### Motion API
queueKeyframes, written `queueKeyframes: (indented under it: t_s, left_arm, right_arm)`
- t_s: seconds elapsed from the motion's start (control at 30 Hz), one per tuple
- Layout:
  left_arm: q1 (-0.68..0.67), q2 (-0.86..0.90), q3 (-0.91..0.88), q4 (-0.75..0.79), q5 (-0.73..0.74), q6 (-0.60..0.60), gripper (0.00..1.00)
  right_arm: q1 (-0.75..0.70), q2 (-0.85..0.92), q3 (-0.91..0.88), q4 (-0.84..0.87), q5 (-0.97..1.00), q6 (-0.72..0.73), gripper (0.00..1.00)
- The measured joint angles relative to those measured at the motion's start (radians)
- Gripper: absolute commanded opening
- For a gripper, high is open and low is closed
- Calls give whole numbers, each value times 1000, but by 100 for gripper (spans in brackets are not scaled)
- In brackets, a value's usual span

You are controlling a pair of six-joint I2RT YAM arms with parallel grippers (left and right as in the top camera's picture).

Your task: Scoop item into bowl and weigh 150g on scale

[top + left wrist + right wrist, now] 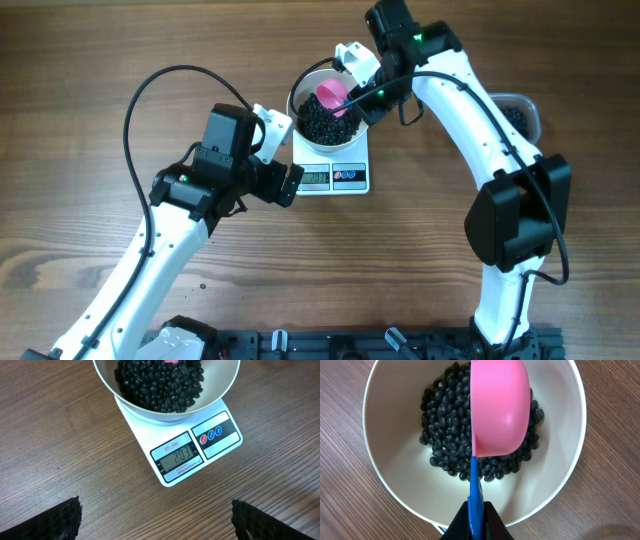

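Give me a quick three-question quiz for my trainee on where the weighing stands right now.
1. True or false: with the bowl of black beads on the scale, the display reads under the 150 g target.
2. What does the right tool hold? A) the pink scoop, by its blue handle; B) the bowl's rim; C) nothing.
3. Fill in: the left tool stands ____ and holds nothing.
Key: 1 false, it reads 203; 2 A; 3 open.
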Motion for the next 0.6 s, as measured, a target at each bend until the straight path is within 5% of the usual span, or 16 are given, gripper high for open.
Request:
queueKeyframes:
  t_s: [0.6]
  left_arm:
    - [0,0,0,0,0,0,100]
  right_arm:
    - [-69,0,0,0,-219,54,4]
